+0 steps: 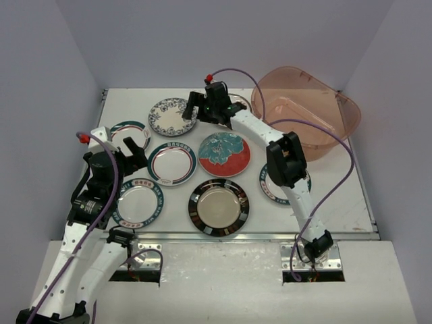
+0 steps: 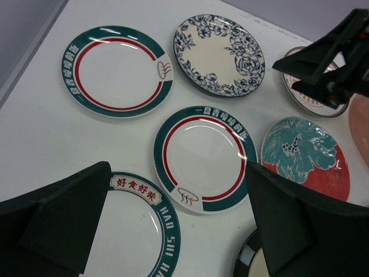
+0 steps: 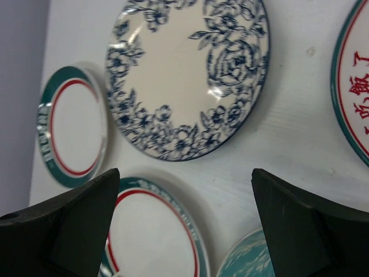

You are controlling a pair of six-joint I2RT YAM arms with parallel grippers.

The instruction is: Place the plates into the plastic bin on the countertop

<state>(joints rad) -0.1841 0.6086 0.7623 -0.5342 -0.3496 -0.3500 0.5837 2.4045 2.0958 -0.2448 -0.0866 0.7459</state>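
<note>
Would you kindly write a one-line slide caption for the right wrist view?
Open right claw poised before the blue floral plate, with teal-rimmed plates nearby on the white countertop.

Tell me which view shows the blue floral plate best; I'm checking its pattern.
Right wrist: the blue floral plate fills the upper middle of the frame, top edge cropped. Left wrist shows it whole but smaller; top external, tiny.

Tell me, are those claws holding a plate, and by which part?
Nothing is held: the left gripper and the right gripper are both open and empty.
</note>
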